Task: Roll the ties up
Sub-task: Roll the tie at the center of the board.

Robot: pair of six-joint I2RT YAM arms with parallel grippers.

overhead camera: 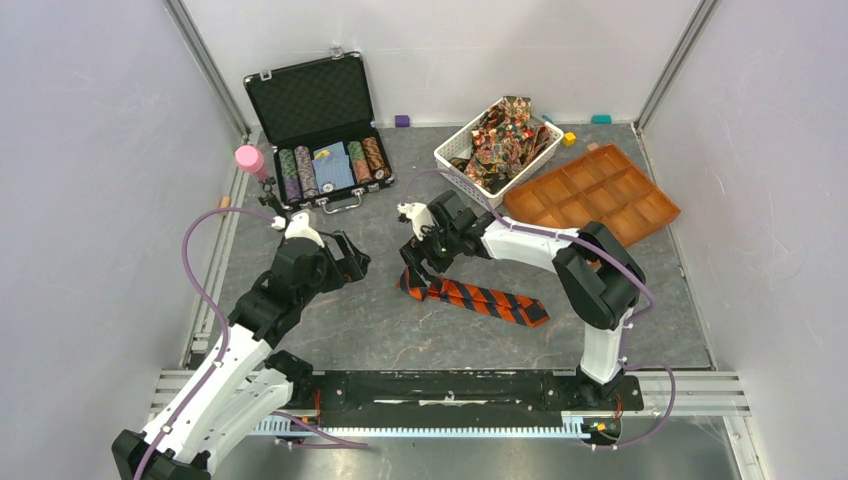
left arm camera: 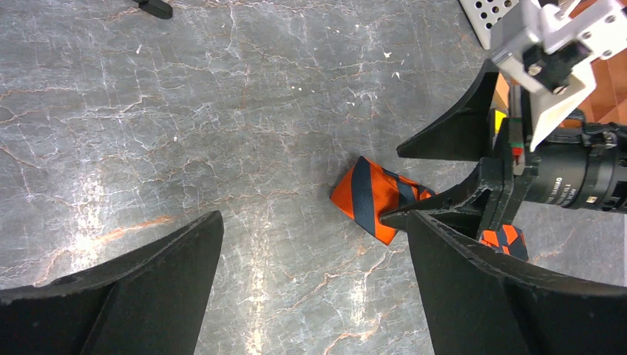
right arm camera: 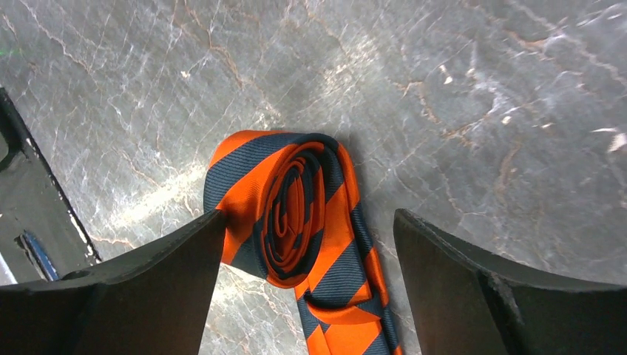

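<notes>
An orange-and-dark striped tie (overhead camera: pixel 480 297) lies on the grey marble-patterned table (overhead camera: pixel 350 320) near its centre. Its 9 o'clock end is wound into a loose flat roll. The unrolled length runs off toward 4 o'clock, flat on the table.

The right arm (overhead camera: pixel 560 250) reaches in from 3 o'clock, and the right jaws stand spread over the rolled end. In the right wrist view the roll sits between the two black fingers (right arm camera: pixel 133 281). One side of it lies against or just beside one finger, and the other finger is apart from the cloth. The left wrist view shows one right fingertip resting on the edge of the roll.

The left arm (overhead camera: pixel 270 300) comes in from 7 o'clock. The left jaws are spread wide with nothing between them, hanging over bare table at 9 o'clock of the roll and near it. Their fingers (left arm camera: pixel 126 296) frame the roll in the left wrist view.

At 1 o'clock a white perforated basket (overhead camera: pixel 452 152) holds a heap of patterned ties (overhead camera: pixel 505 140) in red, gold and brown. Just beside it toward 3 o'clock is an orange compartment tray (overhead camera: pixel 595 195). At 11 o'clock an open black poker chip case (overhead camera: pixel 310 100) holds rows of chips (overhead camera: pixel 298 172), and a pink cylinder (overhead camera: pixel 248 158) stands at its 9 o'clock side. Small purple (overhead camera: pixel 402 120), yellow (overhead camera: pixel 568 139) and teal (overhead camera: pixel 600 118) blocks lie along the far edge.
</notes>
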